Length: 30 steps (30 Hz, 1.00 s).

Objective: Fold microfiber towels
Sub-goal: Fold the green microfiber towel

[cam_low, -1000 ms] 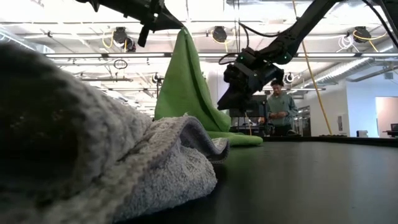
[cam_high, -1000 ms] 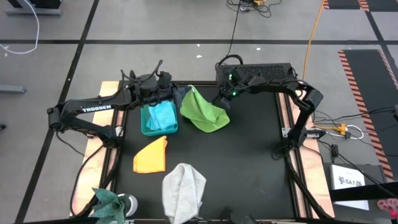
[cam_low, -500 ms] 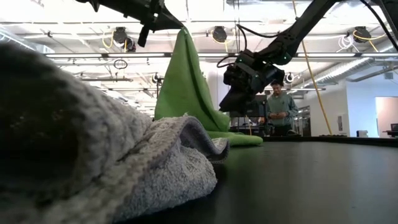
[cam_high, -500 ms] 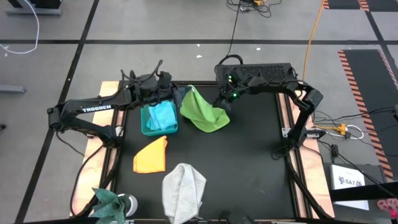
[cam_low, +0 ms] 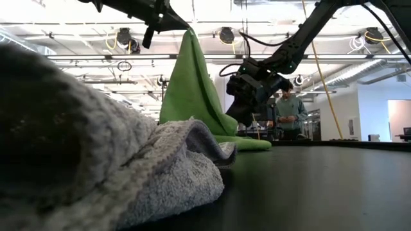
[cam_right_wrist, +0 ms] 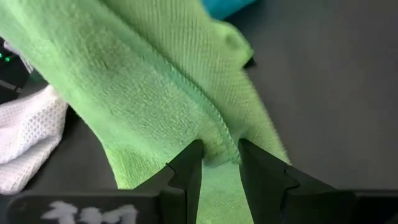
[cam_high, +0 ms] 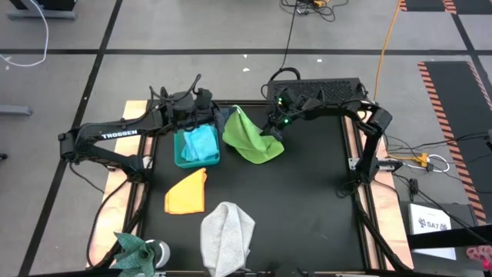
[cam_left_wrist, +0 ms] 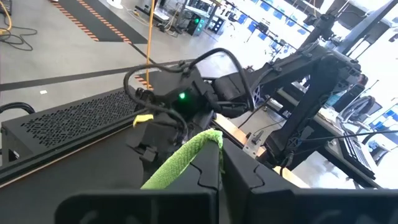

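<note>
My left gripper [cam_high: 223, 115] is shut on the lime green towel [cam_high: 250, 140] and holds it high above the table's far middle. The towel's lower part [cam_low: 247, 142] lies on the black table. My right gripper [cam_right_wrist: 221, 163] is open at the towel's right side, its fingers on either side of a hemmed ridge of the cloth. A light blue towel [cam_high: 201, 142] lies in the teal bin [cam_high: 181, 156]. The orange-yellow towel [cam_high: 187, 192], the grey towel [cam_high: 227, 235] and the teal towel [cam_high: 134, 246] lie nearer the front. My left gripper pinches a top corner of the green towel [cam_left_wrist: 208, 140] between its two fingers, coming nearly level from the table's left. The towel hangs below the fingers in a cone [cam_low: 192, 83], and its lower edge rests on the table. My right gripper slants down over the hemmed ridge [cam_right_wrist: 219, 140], which runs into the gap between its fingers; whether the fingers touch it I cannot tell.
A black perforated box [cam_high: 323, 86] stands at the table's far edge behind the right arm. The bin is just left of the hanging towel. The table's right half [cam_high: 315, 192] is bare black mat. A person [cam_low: 290, 112] stands in the room beyond the table.
My right gripper has sunk a little and come closer to the green towel's right side, toward the table's front. The towel and my left gripper have kept still.
</note>
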Tool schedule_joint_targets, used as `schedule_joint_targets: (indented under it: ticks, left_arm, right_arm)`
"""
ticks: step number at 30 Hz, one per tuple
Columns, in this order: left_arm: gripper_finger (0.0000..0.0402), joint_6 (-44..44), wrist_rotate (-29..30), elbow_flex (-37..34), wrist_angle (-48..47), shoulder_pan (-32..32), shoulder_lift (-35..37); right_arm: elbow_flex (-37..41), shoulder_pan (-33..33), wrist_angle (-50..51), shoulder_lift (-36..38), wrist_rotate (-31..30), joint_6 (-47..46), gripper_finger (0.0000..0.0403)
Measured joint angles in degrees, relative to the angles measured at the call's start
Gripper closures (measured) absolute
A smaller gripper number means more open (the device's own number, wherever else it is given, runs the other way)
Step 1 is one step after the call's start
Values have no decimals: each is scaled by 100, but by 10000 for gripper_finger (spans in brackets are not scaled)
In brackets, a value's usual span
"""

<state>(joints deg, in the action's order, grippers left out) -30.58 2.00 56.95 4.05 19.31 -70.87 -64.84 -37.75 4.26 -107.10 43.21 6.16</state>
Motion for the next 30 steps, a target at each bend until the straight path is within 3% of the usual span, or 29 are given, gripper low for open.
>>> schedule_joint_targets:
  ticks: [6,13,18,23,30]
  left_arm:
    - [392,-1,0,0,0,0,0]
    - [393,8,0,0,-2,0,0]
    - [398,28,3,0,-4,0,0]
    - [398,32,130,0,-162,0,0]
    - [399,28,602,-1,-548,29,0]
  right_arm:
    - [0,89,-48,-57,30,62,309]
    - [0,128,-171,29,81,-76,392]
    - [0,138,-187,272,163,-271,401]
    - [0,139,143,835,-118,-354,402]
    - [0,127,1747,1987,-1132,339,402]
